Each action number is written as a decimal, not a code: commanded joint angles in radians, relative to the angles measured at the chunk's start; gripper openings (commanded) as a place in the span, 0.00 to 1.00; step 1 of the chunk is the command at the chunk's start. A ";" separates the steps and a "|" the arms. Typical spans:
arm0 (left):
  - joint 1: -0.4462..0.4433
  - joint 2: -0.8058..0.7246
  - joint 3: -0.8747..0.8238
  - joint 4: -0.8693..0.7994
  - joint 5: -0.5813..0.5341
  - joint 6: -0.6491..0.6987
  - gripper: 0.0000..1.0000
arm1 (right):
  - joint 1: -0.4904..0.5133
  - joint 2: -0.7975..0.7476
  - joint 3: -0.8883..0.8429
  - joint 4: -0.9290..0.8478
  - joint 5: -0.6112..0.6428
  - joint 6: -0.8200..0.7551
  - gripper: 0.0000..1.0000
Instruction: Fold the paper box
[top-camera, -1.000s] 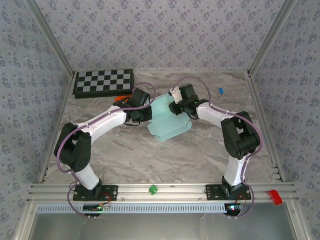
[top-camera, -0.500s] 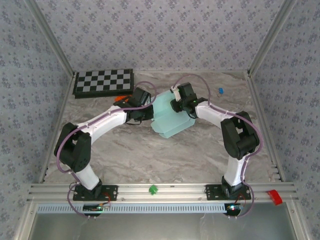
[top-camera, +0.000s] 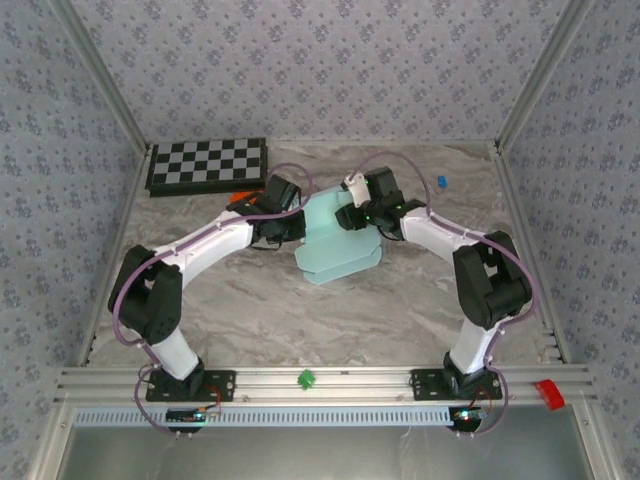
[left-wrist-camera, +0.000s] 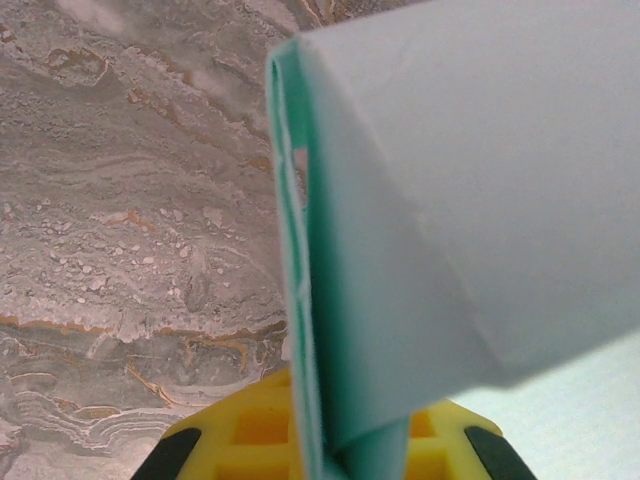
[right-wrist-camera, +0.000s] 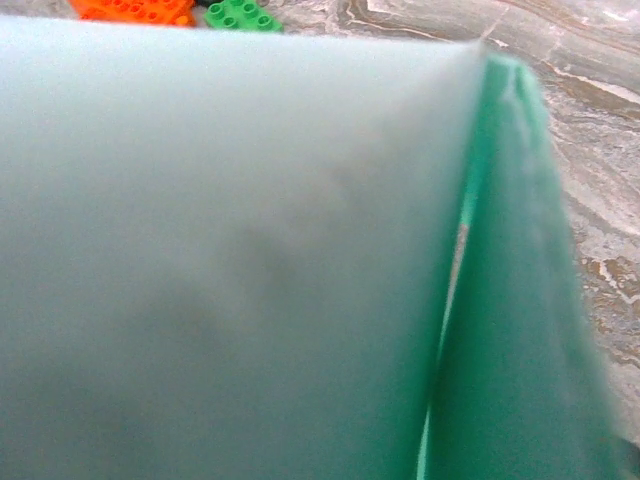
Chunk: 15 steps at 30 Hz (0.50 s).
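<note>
Two arms meet over the paper box (top-camera: 336, 250) at mid-table.

The marbled table (top-camera: 300, 310) spans the enclosure. The left arm (top-camera: 205, 250) and right arm (top-camera: 450, 240) bend inward from the near rail. The checkerboard (top-camera: 206, 165) lies in the far-left corner, well apart from the box. The pale mint card sits between the two wrists, part-folded, one panel raised and the rest held up off the table. The left gripper (top-camera: 296, 227) is clamped narrow on the card's folded edge, which runs down between its yellow pads (left-wrist-camera: 250, 440). The right gripper (top-camera: 358, 215) is against the card's far-right side, and I cannot tell how its jaws stand. An orange brick (right-wrist-camera: 130, 9) and a green brick (right-wrist-camera: 240, 15) lie just beyond the card. A small blue piece (top-camera: 440, 181) rests far right.
</note>
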 joint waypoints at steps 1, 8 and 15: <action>-0.004 0.010 0.028 0.003 0.007 0.004 0.00 | -0.004 -0.030 -0.020 -0.010 -0.086 -0.013 0.50; -0.003 0.017 0.027 -0.003 -0.002 0.002 0.00 | -0.008 -0.064 -0.033 -0.008 -0.148 -0.007 0.58; -0.004 0.022 0.028 -0.002 -0.004 0.004 0.00 | -0.014 -0.100 -0.065 0.002 -0.179 -0.012 0.73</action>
